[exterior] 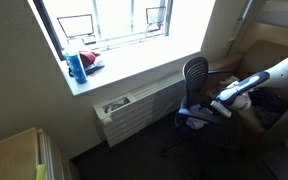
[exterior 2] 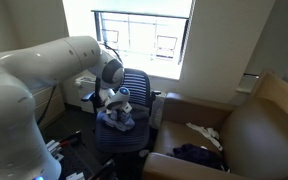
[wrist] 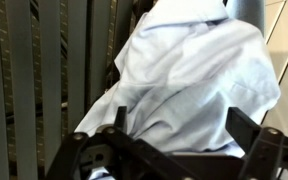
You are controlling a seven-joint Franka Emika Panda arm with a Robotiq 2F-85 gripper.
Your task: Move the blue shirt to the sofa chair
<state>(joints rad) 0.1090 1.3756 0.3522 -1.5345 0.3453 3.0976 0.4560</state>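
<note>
The light blue shirt [wrist: 194, 70] lies bunched on the seat of a black office chair [exterior 2: 137, 85]; it also shows in both exterior views [exterior 2: 120, 119] [exterior: 195, 117]. My gripper [wrist: 184, 125] is open, and its two fingers stand wide apart on either side of a fold of the shirt, still a little above the cloth. In both exterior views the gripper [exterior 2: 116, 100] [exterior: 220, 103] hangs over the chair seat. The brown sofa chair [exterior 2: 249, 130] stands beside the office chair and shows in an exterior view [exterior: 269, 62] behind the arm.
A dark garment [exterior 2: 196, 155] and a white item [exterior 2: 205, 133] lie on the sofa seat. A radiator [exterior: 134, 106] runs under the window. A blue bottle [exterior: 76, 67] and a red item [exterior: 90, 61] sit on the sill. A desk corner [exterior: 14, 155] is nearby.
</note>
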